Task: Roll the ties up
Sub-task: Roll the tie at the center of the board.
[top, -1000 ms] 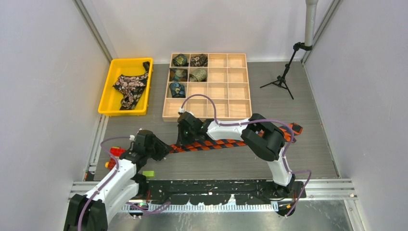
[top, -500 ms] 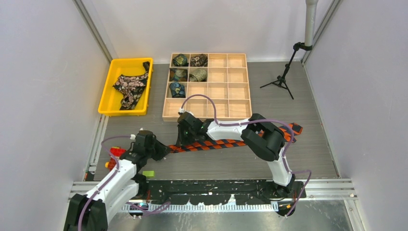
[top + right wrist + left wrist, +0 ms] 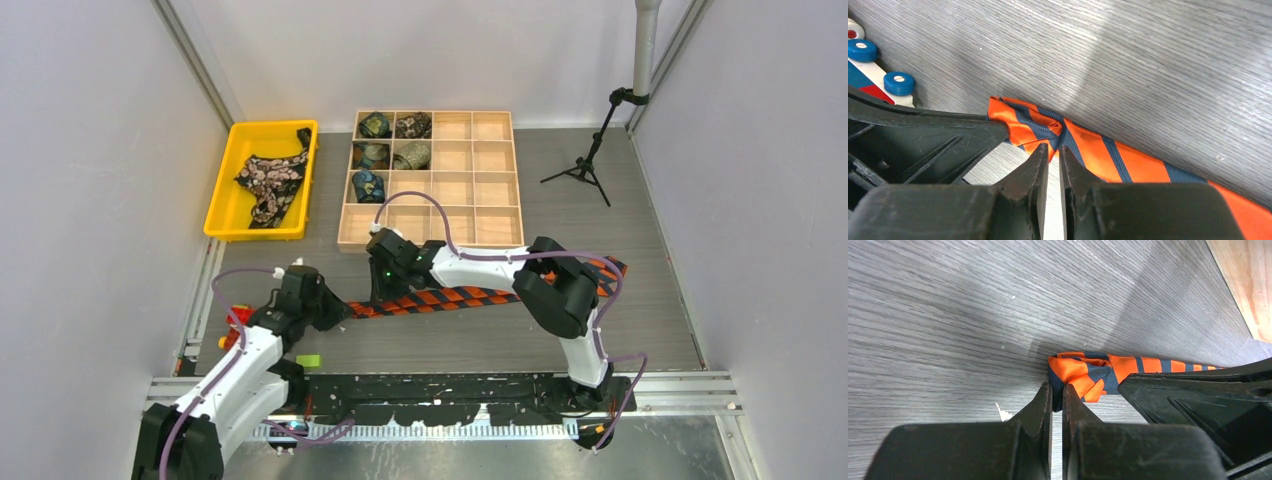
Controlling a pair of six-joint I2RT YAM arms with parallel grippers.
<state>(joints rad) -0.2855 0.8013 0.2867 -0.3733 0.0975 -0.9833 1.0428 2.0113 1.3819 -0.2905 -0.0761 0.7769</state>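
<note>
Over beyond the left gripper (image 3: 1058, 392) sits the yellow bin (image 3: 225, 190) with the black floral tie (image 3: 268, 180) heaped in it, waiting its turn, and some toy blocks (image 3: 235, 318) lie just outside that arm. Now the action: the left fingers are pressed together right on the folded tip of the orange-and-black striped tie (image 3: 460, 297), nipping it, I'd say, so the first turn of the roll doesn't spring flat. Facing it from the other side comes the right gripper (image 3: 1053, 150), fingers drawn to a thin slit with their tips at that same fold; whether they're biting cloth or just clear of it, I can't tell. Behind that hand the tie trails away flat across the table (image 3: 450, 335), laid straight so it can wind up evenly. Beyond the right gripper, the wooden divided tray (image 3: 495, 180) holds five rolled ties (image 3: 390, 155), most compartments bare.
</note>
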